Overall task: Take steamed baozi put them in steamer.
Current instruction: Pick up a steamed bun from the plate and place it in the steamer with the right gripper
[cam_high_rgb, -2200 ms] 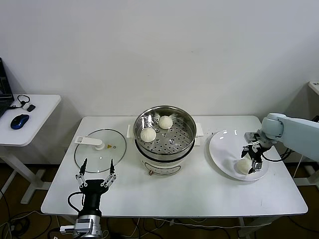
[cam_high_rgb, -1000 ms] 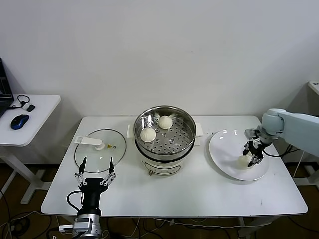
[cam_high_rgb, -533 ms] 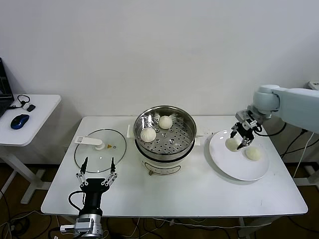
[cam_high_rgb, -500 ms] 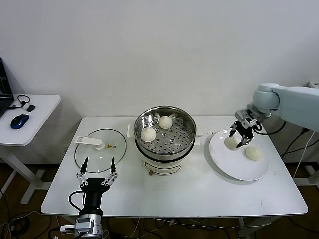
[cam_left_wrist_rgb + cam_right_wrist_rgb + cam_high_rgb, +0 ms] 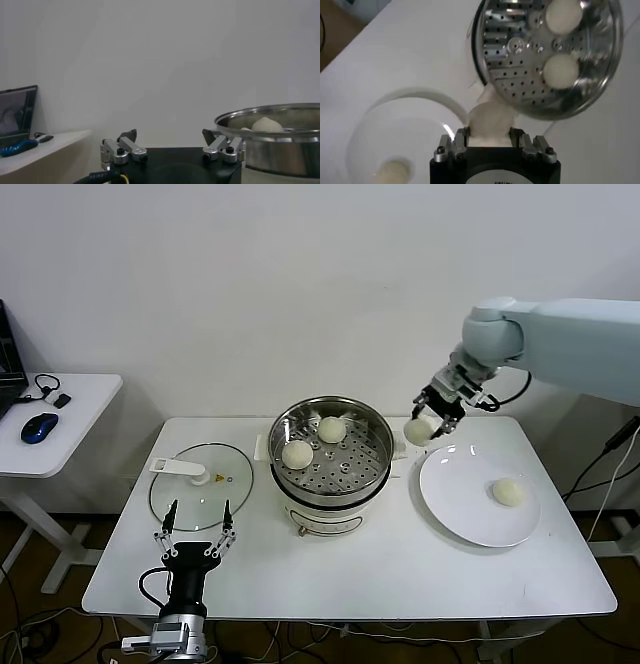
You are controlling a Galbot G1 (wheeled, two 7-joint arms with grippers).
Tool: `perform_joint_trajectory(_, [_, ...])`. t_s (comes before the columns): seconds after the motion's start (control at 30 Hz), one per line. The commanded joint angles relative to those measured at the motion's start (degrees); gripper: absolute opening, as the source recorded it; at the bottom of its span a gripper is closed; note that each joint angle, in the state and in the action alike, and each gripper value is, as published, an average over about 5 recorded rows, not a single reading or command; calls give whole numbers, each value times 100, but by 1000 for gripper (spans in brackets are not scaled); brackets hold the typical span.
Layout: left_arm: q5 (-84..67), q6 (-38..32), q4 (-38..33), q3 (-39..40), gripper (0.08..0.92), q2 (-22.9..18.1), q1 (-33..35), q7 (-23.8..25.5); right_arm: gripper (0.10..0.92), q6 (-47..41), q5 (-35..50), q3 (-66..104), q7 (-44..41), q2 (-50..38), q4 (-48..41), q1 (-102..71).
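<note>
The steamer [image 5: 331, 489] stands at the table's middle, with two baozi [image 5: 297, 453] [image 5: 332, 429] on its perforated tray. My right gripper [image 5: 425, 424] is shut on a third baozi [image 5: 418, 431] and holds it in the air between the steamer's right rim and the white plate [image 5: 460, 502]. In the right wrist view the held baozi [image 5: 490, 123] sits between the fingers, with the steamer [image 5: 597, 82] beyond. A fourth baozi [image 5: 508, 492] lies on the plate. My left gripper [image 5: 193, 527] is open and parked at the table's front left.
The glass lid [image 5: 178, 502] lies flat left of the steamer, just beyond my left gripper. A side table [image 5: 75, 409] at far left holds a blue mouse [image 5: 39, 427]. The white wall stands behind the table.
My right gripper closed on a baozi on the plate, lifted it and carried it up and left to beside the steamer's right rim. The left arm has not moved.
</note>
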Motion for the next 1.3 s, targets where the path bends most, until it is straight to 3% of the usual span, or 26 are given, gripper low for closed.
perform_joint_trajectory(0.03, [-23,-5,-8,-16,823,-280,9,-8,560,936,-584,315,655,780,284,56])
perform_joint_trajectory(0.3, [-21,-4,-35,-39,823,-280,32,-13,560,1892,-1093,359,1042,1235,85,-229])
perform_joint_trajectory(0.87, [-70,10,-21,-123,823,-280,-2,-11,567,2470,-1351,249,1068,1965,-732,-932])
perform_joint_trajectory(1.3, [-153,14,0,-204,823,-280,-43,1,610,2592,-1208,100,763,2228,-837,-989])
